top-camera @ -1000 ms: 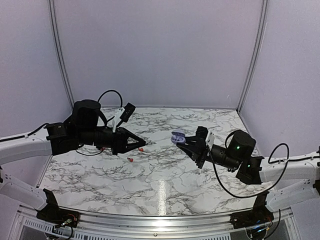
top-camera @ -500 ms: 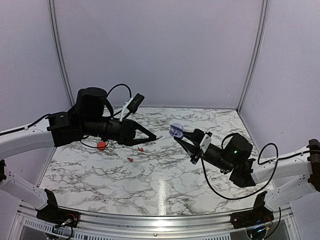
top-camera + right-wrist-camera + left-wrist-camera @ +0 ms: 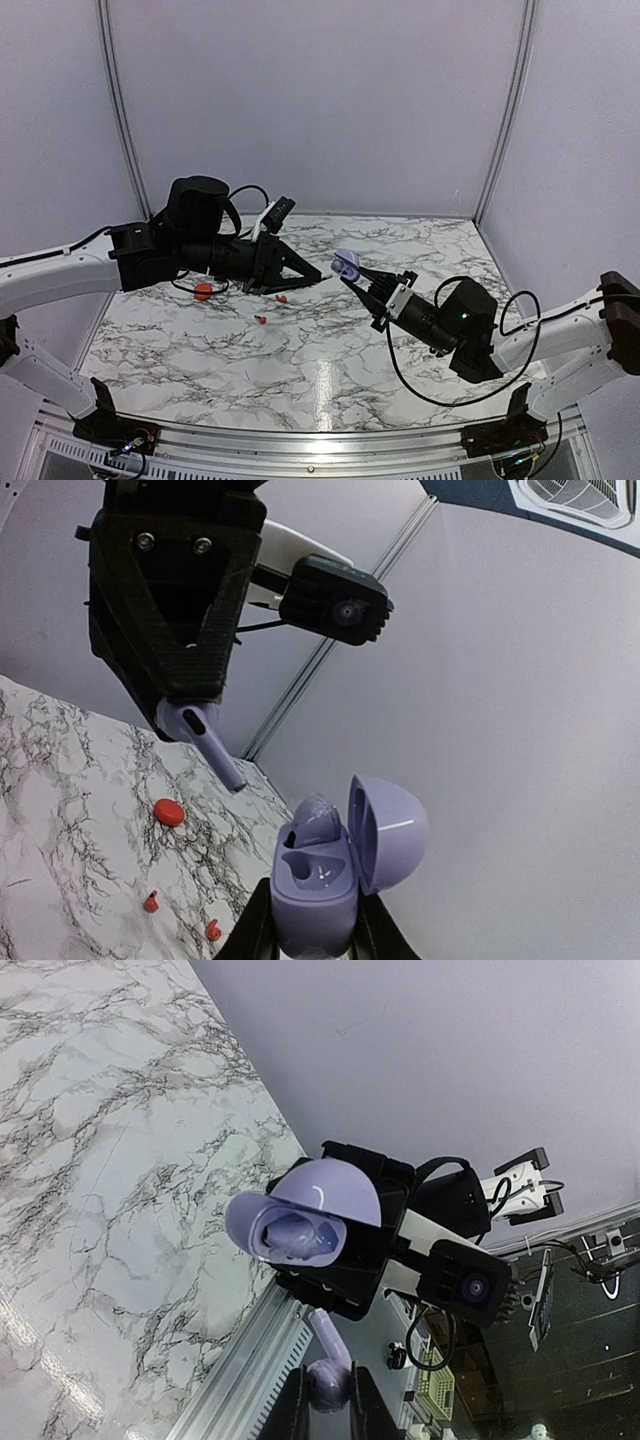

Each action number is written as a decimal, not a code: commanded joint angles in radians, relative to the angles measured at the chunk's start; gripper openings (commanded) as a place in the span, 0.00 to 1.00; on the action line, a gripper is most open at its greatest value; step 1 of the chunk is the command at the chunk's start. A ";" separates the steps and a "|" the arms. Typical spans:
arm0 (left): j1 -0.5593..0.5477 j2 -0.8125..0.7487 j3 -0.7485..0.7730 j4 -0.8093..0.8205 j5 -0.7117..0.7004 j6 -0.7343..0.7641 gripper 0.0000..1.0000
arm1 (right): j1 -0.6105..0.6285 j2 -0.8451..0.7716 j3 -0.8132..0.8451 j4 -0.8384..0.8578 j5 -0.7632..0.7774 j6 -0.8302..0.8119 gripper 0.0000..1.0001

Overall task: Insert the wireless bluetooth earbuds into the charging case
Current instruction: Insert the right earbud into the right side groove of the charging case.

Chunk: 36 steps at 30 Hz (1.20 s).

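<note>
Lavender plastic marks the case (image 3: 315, 880), which is clamped between the jaws of the right gripper (image 3: 358, 280) and held in the air above the marble table (image 3: 320, 370), apart from it. Its lid (image 3: 385, 830) is swung open and stands at 2 o'clock of the base in the right wrist view. Two wells are seen in the base. The far one is filled by a seated earbud (image 3: 315, 820), of which only the rounded head is shown. The near slot (image 3: 305, 868), at 6 o'clock of that earbud, is seen empty.

A second earbud (image 3: 205, 735), also lavender, is pinched by its head in the closed jaws of the left gripper (image 3: 315, 275). Its stem is pointed out past the fingertips, toward 5 o'clock in the right wrist view. In the top view it is held just beside the case, at 9 o'clock of it, with a small gap left between them.

On the table a red disc (image 3: 203, 291) is found at 9 o'clock of the left gripper's tip, under that arm. Two red bits (image 3: 283, 298) (image 3: 261, 319) are found at 7 o'clock of the tip, apart from each other and from the disc.
</note>
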 commanded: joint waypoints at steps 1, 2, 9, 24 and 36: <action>-0.005 0.002 0.027 0.041 -0.017 -0.082 0.12 | 0.026 0.029 0.004 0.080 0.027 -0.044 0.00; -0.005 0.002 0.024 0.052 -0.019 -0.094 0.12 | 0.029 0.035 0.006 0.087 0.029 -0.047 0.00; -0.005 0.012 0.017 0.063 -0.021 -0.141 0.12 | 0.053 0.083 0.021 0.124 0.046 -0.067 0.00; -0.005 0.031 0.001 0.063 -0.016 -0.159 0.12 | 0.064 0.112 0.021 0.160 0.079 -0.061 0.00; -0.006 0.058 0.006 0.063 0.002 -0.174 0.11 | 0.065 0.118 0.019 0.169 0.083 -0.062 0.00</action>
